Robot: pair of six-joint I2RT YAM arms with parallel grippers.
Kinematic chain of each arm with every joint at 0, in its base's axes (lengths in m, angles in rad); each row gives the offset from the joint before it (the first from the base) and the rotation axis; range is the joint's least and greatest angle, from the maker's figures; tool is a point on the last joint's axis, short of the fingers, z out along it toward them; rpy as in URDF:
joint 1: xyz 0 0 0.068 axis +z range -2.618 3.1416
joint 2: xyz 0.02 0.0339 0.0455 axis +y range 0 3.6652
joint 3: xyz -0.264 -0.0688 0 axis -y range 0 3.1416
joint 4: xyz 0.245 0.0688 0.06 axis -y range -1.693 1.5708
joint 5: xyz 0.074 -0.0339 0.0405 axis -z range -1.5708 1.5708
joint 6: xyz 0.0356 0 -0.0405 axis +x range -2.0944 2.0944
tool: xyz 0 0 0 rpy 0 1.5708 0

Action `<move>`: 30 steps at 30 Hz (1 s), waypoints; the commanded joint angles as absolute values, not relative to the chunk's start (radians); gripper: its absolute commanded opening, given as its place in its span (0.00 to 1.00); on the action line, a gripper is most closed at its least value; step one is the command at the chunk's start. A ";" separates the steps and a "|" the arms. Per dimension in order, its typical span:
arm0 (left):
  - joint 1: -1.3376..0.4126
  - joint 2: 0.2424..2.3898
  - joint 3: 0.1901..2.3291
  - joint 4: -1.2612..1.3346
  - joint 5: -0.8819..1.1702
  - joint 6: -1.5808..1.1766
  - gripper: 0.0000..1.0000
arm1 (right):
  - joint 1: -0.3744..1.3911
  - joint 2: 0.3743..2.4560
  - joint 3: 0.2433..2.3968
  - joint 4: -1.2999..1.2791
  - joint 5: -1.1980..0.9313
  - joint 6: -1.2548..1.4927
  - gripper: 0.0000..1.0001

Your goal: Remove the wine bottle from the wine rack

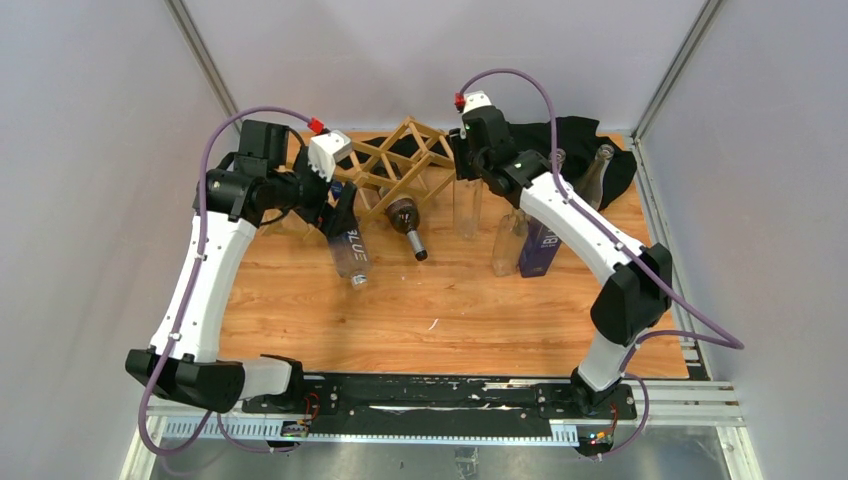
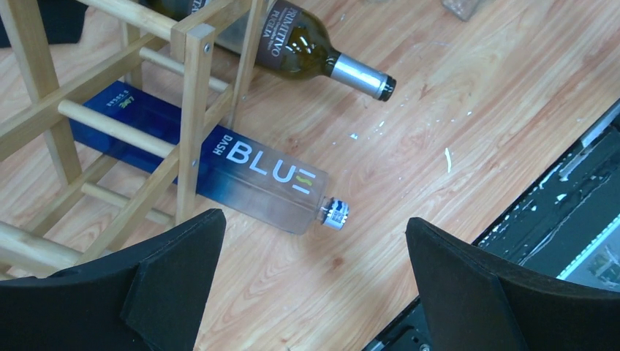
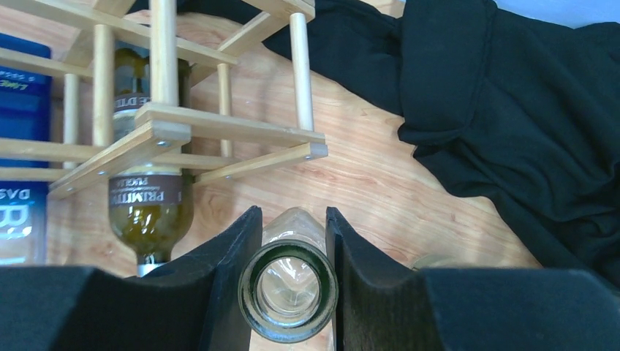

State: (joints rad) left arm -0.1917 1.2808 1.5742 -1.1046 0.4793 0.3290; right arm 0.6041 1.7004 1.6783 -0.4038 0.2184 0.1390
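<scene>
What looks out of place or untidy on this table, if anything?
A black cloth lies crumpled at the far right of the table, behind the wine rack; it has no clear purpose there. Small white flecks mark the wood. Also, the right gripper is shut on an upright clear bottle beside the rack, not in it.

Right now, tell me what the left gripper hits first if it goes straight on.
Most likely the blue bottle, near its cap, lying ahead of the open left gripper, partly in the rack. Depth is unclear; it may meet the table beside it instead.
</scene>
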 commanded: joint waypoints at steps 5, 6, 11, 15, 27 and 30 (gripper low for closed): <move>-0.186 1.263 1.554 -1.137 0.420 0.357 1.00 | 0.597 1.739 1.639 -0.194 0.360 0.129 0.00; -0.186 1.265 1.552 -1.137 0.413 0.358 1.00 | 0.598 1.741 1.629 -0.185 0.362 0.129 0.00; -0.184 1.249 1.543 -1.137 0.414 0.381 1.00 | 0.597 1.749 1.580 -0.151 0.378 0.150 0.00; -0.184 1.254 1.551 -1.137 0.411 0.380 1.00 | 0.598 1.761 1.579 -0.173 0.362 0.187 0.26; -0.184 1.249 1.575 -1.135 0.402 0.394 1.00 | 0.599 1.710 1.642 -0.246 0.358 0.215 0.75; -0.178 1.260 1.600 -1.135 0.389 0.398 1.00 | 0.615 1.676 1.661 -0.263 0.355 0.210 0.85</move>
State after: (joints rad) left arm -0.1913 1.2686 1.5536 -1.1275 0.4091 0.3786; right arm 0.6041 1.7508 1.6024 -0.2436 0.3420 0.2066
